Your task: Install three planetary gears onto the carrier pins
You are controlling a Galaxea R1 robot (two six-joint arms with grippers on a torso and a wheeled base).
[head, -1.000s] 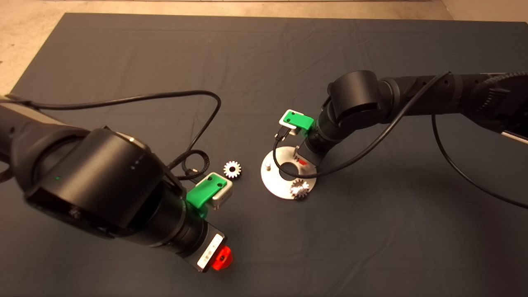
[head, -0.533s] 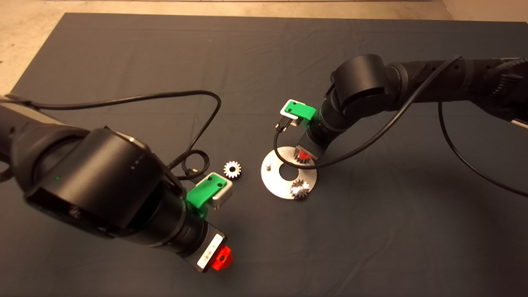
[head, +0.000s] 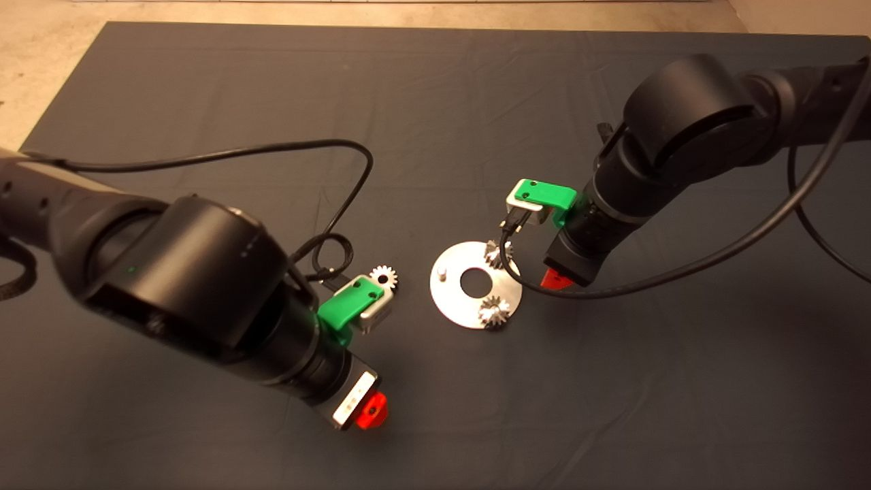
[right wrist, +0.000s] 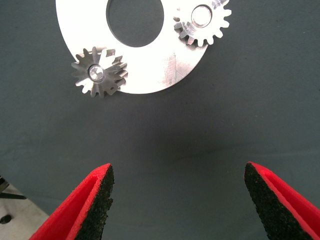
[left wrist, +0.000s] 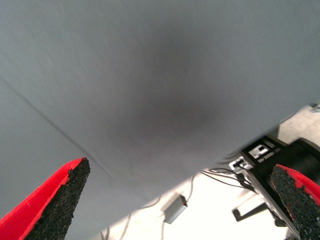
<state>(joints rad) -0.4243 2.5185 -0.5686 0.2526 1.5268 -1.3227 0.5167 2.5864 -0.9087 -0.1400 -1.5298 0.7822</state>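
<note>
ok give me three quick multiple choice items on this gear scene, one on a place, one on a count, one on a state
1. Where is the loose gear?
A. on the mat left of the disc
B. inside the disc's centre hole
C. held in the right claw

2. How many gears sit on pins of the disc?
A. none
B. two
C. three

3. How does the right claw stand?
A. shut on a gear
B. open and empty
C. shut on the disc

Answers: 1 A, it lies on the mat by the left arm; 2 B, two gears seated, one pin bare; 3 B, its fingers stand apart over bare mat.
</note>
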